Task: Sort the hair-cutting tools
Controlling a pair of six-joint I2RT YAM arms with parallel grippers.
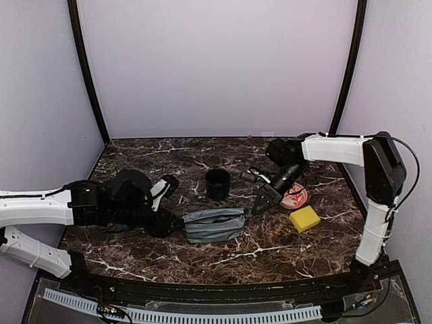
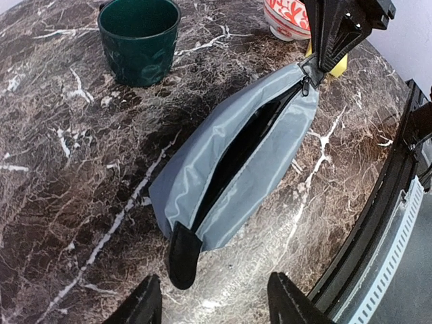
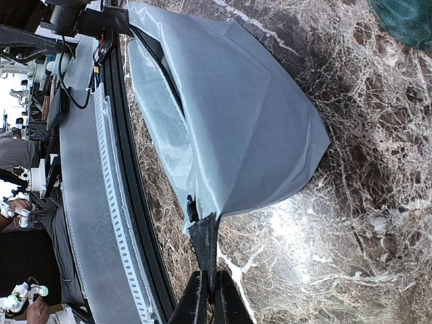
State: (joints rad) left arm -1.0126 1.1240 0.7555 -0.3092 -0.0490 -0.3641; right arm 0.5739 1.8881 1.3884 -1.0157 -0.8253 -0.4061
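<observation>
On the marbled table (image 1: pixel 135 256) a grey pouch (image 1: pixel 214 225) lies centre-near; all three views show its zip gaping, hair-cutting tools not visible inside. The left gripper (image 2: pixel 216 300) stands apart by the left tab (image 2: pixel 182 255); the right gripper (image 3: pixel 208 287) clamps the right tab (image 3: pixel 204 236).

Your right gripper (image 3: pixel 208 287) pinched the black tab (image 3: pixel 204 236) at the grey pouch (image 3: pixel 229 115)'s end; the pouch lay unzipped beside the marble table (image 3: pixel 351 202)'s near edge.
</observation>
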